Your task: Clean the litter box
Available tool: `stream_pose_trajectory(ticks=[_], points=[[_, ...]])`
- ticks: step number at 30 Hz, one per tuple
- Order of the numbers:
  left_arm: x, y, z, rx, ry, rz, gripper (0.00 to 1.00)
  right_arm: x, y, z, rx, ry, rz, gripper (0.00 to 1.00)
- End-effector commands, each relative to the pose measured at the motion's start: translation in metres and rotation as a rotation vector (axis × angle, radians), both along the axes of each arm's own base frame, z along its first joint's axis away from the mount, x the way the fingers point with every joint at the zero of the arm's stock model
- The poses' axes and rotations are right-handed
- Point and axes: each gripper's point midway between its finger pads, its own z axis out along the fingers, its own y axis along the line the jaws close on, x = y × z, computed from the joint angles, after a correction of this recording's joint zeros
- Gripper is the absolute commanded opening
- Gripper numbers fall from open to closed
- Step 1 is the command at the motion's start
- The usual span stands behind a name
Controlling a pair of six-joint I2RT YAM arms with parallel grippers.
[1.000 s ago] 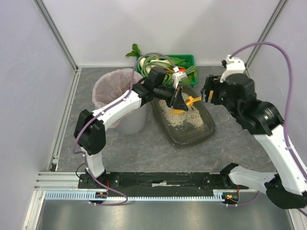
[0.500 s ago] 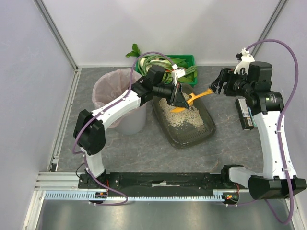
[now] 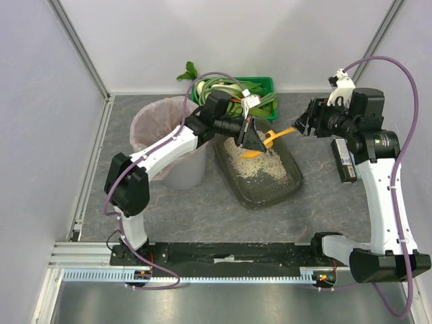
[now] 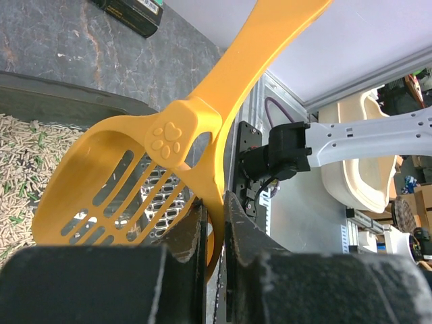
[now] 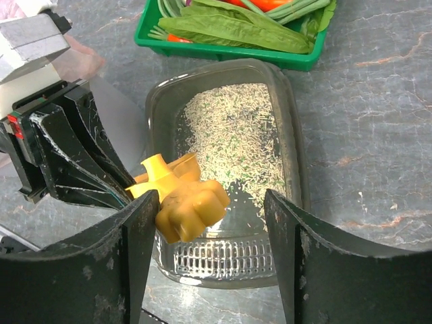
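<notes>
Left gripper point(image 4: 214, 209): clamps narrow on the orange slotted scoop point(image 4: 162, 135) where the bowl meets the handle, a finger pressed to the plastic on each side. Holds the scoop tilted above the far end of the litter box point(image 3: 291, 181), with the handle pointing toward the right arm.

Right gripper point(image 5: 210, 202): stands wide, one finger on each side of the handle's lobed end. Grips nothing – cannot tell whether either finger touches the tip.

Litter box: sits mid-tabletop point(image 3: 169, 209), just in front of the green crate point(image 3: 266, 84) of vegetables and beside the grey bin point(image 3: 158, 128) with the pink liner. Carries pale litter point(image 3: 253, 165) spread over the far half – bare ribbed floor at the near end.
</notes>
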Motion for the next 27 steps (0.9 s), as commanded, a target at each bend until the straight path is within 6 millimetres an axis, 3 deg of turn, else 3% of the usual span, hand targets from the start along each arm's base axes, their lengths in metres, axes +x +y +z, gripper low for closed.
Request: stream_pose_trajectory(ticks=[1,6,11,17,20,25,27], points=[[-0.003,-0.003,0.014,-0.066,-0.001,-0.058,0.02,0.004,0.009,0.005,0.000,-0.019,0.084,0.69],[-0.004,-0.001,0.017,-0.080,0.012,-0.076,0.02,0.006,0.014,-0.006,-0.013,0.001,0.138,0.68],[-0.008,0.001,0.016,-0.083,0.018,-0.098,0.02,0.010,0.017,0.000,-0.012,-0.026,0.168,0.65],[-0.010,0.002,0.013,-0.079,0.039,-0.112,0.02,0.007,0.028,0.001,0.041,-0.023,0.216,0.51],[-0.010,0.002,0.013,-0.075,0.037,-0.105,0.02,0.000,0.028,-0.004,0.045,-0.012,0.216,0.43],[-0.006,0.001,0.015,-0.068,0.029,-0.082,0.02,-0.009,0.030,-0.008,0.071,0.004,0.219,0.15],[-0.002,0.000,0.014,-0.059,0.024,-0.063,0.13,-0.010,0.029,-0.007,0.064,-0.002,0.210,0.02]])
